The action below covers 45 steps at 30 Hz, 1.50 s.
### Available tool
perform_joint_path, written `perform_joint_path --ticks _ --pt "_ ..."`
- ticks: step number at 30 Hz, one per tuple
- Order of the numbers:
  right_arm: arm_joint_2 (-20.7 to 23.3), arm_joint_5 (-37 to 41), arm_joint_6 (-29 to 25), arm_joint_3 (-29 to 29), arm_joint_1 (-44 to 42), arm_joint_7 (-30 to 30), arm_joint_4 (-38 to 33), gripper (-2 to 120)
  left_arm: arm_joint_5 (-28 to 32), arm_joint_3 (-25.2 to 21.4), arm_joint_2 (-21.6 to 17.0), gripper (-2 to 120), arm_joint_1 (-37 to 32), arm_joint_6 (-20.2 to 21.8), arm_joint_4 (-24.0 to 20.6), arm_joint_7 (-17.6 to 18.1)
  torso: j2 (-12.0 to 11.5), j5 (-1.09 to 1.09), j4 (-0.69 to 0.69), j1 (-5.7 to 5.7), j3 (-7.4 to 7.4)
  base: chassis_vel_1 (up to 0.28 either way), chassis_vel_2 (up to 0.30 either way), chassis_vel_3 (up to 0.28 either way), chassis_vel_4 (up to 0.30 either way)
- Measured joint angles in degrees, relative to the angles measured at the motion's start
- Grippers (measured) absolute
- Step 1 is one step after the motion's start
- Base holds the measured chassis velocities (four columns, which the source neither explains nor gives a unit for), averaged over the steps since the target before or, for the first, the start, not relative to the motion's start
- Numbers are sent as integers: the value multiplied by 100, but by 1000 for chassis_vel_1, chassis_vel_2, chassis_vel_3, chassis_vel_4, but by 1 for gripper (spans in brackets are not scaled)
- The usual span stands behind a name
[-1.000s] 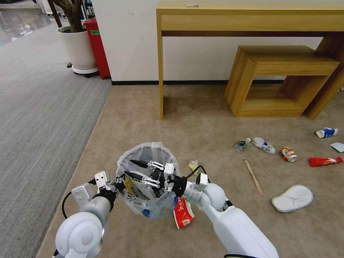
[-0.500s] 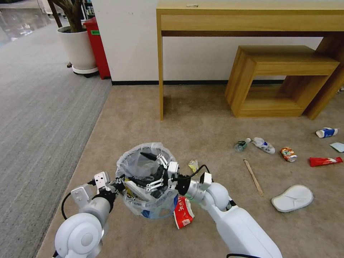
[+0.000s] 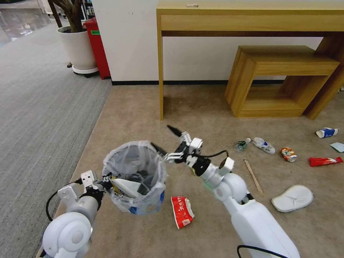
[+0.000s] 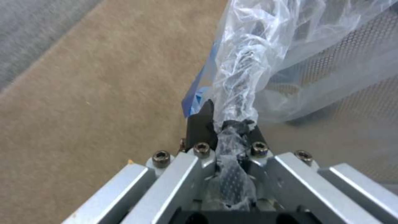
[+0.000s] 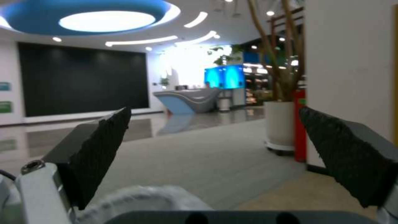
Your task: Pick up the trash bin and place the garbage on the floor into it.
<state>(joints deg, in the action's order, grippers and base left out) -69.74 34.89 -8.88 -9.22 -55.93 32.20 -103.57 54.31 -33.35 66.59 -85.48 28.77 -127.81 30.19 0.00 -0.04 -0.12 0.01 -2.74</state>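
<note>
Trash bin [image 3: 134, 175]: held off the beige carpet [image 3: 136, 111], lined with a crinkly clear bag, a white slipper [image 3: 125, 186] inside.
Left gripper [image 3: 105, 181]: clamped on the bin's rim and bag at the near-left side; the wrist view shows plastic pinched between its fingers [image 4: 199, 124].
Right gripper [image 3: 168, 141]: fingers spread apart, empty, raised just beside the bin's far-right rim.
Red-white carton [image 3: 182, 212]: flat on the carpet, just right of the bin.
Other litter: wooden stick [image 3: 253, 176], white slipper [image 3: 292, 197], crushed can [image 3: 288, 154], red wrapper [image 3: 325, 161], well apart to the right.
</note>
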Motion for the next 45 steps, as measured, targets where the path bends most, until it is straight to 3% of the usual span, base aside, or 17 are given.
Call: perform_joint_path --ticks 5,9,16,20,22,45 --pt "291 -3 31 -339 -139 -202 -52 100 -41 -171 -82 1 -33 -48 14 -20 0 0 0 0 0 0 0 0 0" --pt "858 -17 67 -852 -509 -400 -48 100 -99 -294 -176 1 -32 -131 110 -40 0 0 0 0 0 0 0 0 0" --pt "1145 -75 415 -1334 -873 -428 -23 100 -80 -279 -242 1 16 -153 199 -46 0 1 -2 0 0 0 0 0 0" --pt "1297 -110 713 -1581 -1126 -264 56 100 -75 -261 -269 1 31 -172 268 -60 0 1 -1 0 0 0 0 0 0" --pt "1356 -98 921 -1673 -1250 115 182 100 -101 -251 -276 1 23 -205 323 -77 0 0 0 0 0 0 0 0 0" --pt "1351 -509 948 -708 -1617 1548 1106 100 -287 -208 -162 1 -18 -230 378 -104 0 0 0 0 0 0 0 0 0"
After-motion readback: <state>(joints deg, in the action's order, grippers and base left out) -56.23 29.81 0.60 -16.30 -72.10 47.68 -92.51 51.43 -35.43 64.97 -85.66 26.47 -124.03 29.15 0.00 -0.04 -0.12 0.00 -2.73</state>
